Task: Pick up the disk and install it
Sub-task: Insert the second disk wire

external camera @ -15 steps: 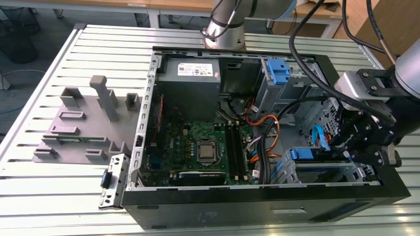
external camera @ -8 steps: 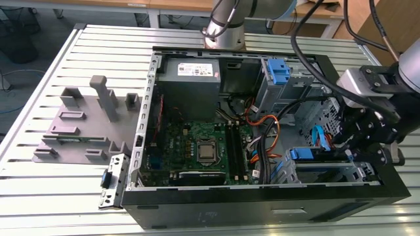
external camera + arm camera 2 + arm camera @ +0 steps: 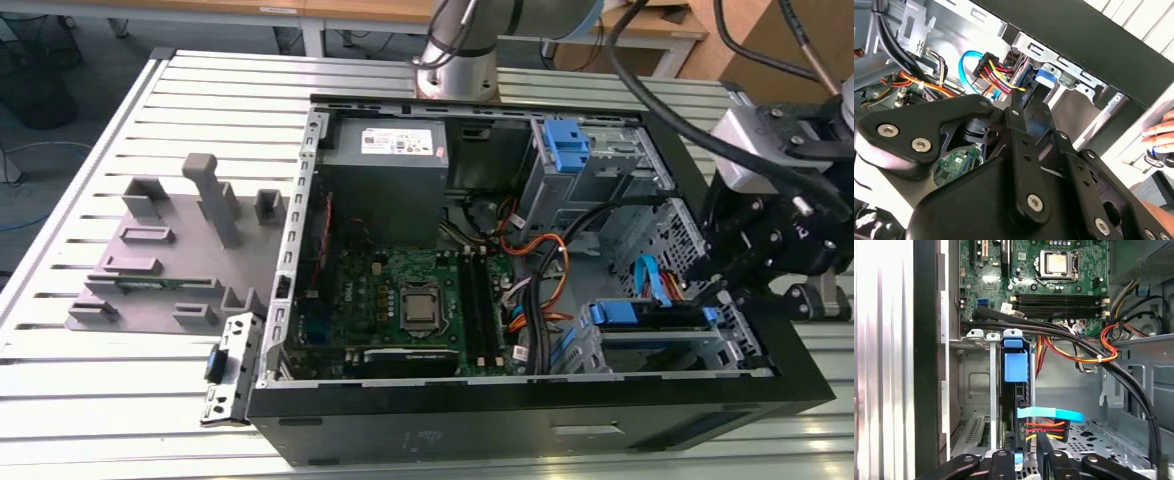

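By the fingers [image 3: 1026, 460] of the gripper [image 3: 721, 285], apart and not holding it, the disk [image 3: 1015, 390] stands on edge in its bay [image 3: 981, 390]. Better to push slowly, straight, keeping cables [image 3: 1046, 427] clear.

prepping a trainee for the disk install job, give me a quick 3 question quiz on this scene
1. True or false: the tool is at the drive-bay end of the computer case, on the exterior view's right.
2. In the first wrist view, what colour is the side rail on the disk? A red, B blue, C green.
3. Fill in: the grey power-supply box carries a ____ sticker.

Key: 1 true; 2 B; 3 white.
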